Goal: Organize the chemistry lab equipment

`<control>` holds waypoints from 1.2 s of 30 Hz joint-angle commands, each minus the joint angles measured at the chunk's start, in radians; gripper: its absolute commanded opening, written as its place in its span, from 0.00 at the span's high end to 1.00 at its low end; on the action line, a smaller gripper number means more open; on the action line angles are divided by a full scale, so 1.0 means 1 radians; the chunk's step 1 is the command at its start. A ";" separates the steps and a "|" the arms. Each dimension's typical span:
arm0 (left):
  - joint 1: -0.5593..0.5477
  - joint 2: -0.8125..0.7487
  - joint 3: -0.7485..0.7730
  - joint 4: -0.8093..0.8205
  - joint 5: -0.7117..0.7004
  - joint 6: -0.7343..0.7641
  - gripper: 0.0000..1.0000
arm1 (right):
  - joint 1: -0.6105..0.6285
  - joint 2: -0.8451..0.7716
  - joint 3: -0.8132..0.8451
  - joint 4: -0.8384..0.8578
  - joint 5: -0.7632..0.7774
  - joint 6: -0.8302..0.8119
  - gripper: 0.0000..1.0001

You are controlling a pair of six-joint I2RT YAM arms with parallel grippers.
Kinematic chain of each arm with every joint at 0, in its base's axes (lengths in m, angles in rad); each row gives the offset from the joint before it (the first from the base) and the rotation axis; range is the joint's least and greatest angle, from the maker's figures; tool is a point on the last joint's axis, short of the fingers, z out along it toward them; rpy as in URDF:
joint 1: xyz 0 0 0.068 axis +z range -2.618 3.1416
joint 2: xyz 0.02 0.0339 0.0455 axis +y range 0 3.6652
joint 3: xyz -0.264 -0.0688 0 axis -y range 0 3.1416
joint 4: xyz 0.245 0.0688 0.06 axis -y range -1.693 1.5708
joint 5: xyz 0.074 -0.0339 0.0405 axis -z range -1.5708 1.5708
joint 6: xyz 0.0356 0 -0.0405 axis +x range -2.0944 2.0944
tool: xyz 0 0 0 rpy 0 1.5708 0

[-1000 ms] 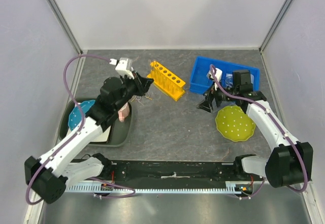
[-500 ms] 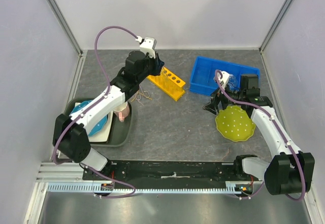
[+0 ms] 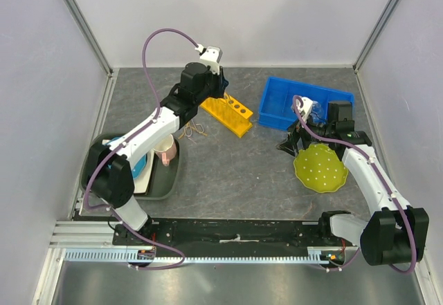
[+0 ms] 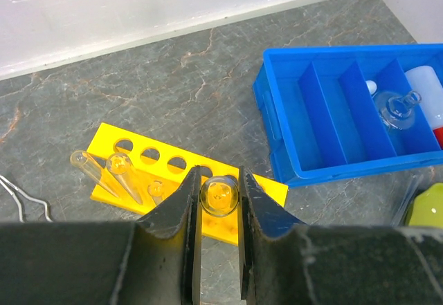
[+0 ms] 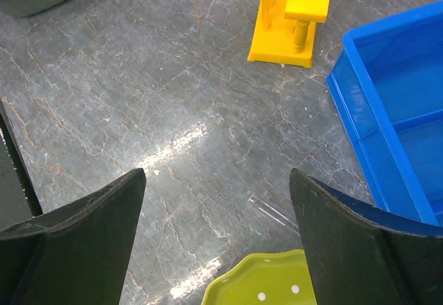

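My left gripper [image 4: 219, 182] is shut on a thin clear test tube, seen end-on, right above the yellow holed rack [image 4: 135, 182]. Three clear test tubes stand tilted in the rack's left holes. In the top view the left gripper [image 3: 216, 84] hovers over the rack's far end [image 3: 232, 110]. My right gripper [image 5: 216, 180] is open over bare table, with a clear rod [image 5: 273, 211] lying below it by the green plate. The glass flask [image 4: 396, 108] and white squeeze bottle [image 4: 428, 92] lie in the blue bin. Metal tongs [image 3: 194, 131] rest left of the rack.
The blue bin [image 3: 304, 101] with dividers sits at the back right. A green dotted plate [image 3: 320, 168] lies beside the right gripper [image 3: 291, 141]. A grey tray [image 3: 166, 180] at the left holds a mug [image 3: 166, 151] and a blue plate [image 3: 131, 163].
The left arm moved further over the rack, still holding the test tube. The right gripper barely moved and stands slightly wider.
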 commanded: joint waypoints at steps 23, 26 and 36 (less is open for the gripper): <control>0.001 0.083 0.066 -0.045 0.022 0.072 0.95 | 0.001 0.007 0.006 0.004 -0.022 -0.025 0.08; 0.001 0.094 0.065 -0.050 0.031 0.072 0.94 | -0.001 0.007 0.006 0.004 -0.021 -0.026 0.07; -0.008 0.158 0.085 -0.074 0.045 0.077 0.91 | -0.001 0.015 0.006 0.001 -0.016 -0.028 0.07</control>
